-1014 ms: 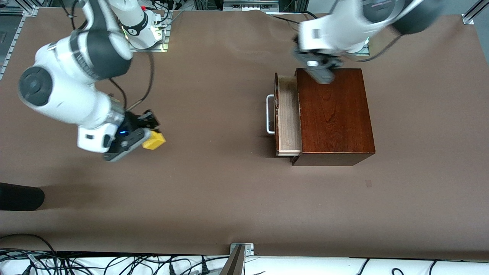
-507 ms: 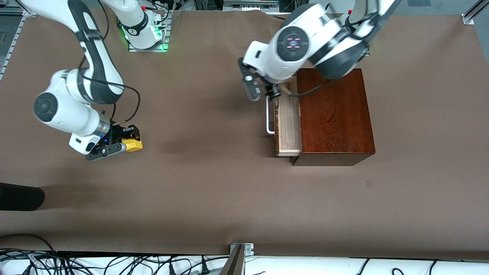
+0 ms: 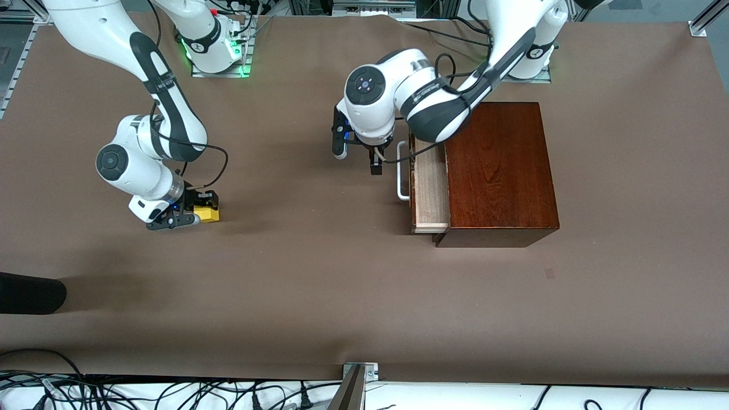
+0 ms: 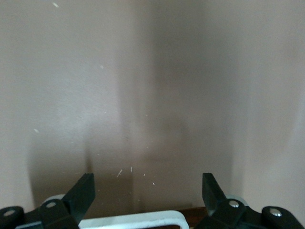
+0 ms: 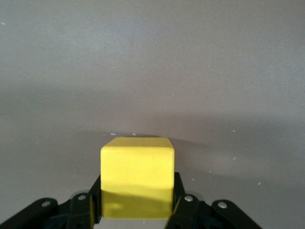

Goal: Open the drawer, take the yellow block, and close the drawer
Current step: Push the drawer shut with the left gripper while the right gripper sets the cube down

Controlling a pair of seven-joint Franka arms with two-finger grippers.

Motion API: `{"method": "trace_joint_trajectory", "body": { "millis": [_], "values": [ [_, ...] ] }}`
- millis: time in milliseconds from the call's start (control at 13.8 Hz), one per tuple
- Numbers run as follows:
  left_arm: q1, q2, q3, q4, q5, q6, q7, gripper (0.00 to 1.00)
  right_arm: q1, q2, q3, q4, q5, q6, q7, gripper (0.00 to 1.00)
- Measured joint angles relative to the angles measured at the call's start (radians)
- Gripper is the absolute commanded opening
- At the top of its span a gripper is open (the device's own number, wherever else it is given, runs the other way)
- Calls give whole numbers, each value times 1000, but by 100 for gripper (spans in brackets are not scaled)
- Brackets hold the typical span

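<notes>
The dark reddish-brown box (image 3: 498, 171) stands toward the left arm's end of the table. Its drawer (image 3: 430, 188) is pulled partly out, with the pale interior showing nothing inside. My left gripper (image 3: 357, 160) is open and empty, well above the table in front of the drawer's white handle (image 3: 402, 171), not touching it. The left wrist view shows its open gripper (image 4: 147, 191) with the handle (image 4: 133, 220) just at the frame's edge. My right gripper (image 3: 191, 215) is shut on the yellow block (image 3: 206, 213), low at the table toward the right arm's end. The right wrist view shows the block (image 5: 137, 167) clamped between the fingers (image 5: 183, 200).
A black rounded object (image 3: 28, 293) lies at the table edge toward the right arm's end, nearer to the front camera than the right gripper. Brown table surface (image 3: 319, 273) stretches between the two grippers. Cables run along the front edge.
My left gripper has swung from over the box down to in front of the drawer handle. My right gripper has come lower with the yellow block, toward the right arm's end.
</notes>
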Motion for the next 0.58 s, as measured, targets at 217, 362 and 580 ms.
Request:
{"method": "trace_joint_trajectory", "body": {
  "millis": [217, 362, 580],
  "values": [
    [24, 2, 14, -19, 9, -60, 3, 100, 0, 9, 0, 0, 0, 15, 1, 100],
    [59, 2, 14, -19, 9, -99, 15, 100, 0, 6, 0, 2, 0, 21, 1, 100],
    [108, -1, 15, -19, 9, -173, 17, 100, 0, -38, -1, 30, -1, 34, -2, 100]
  ]
}}
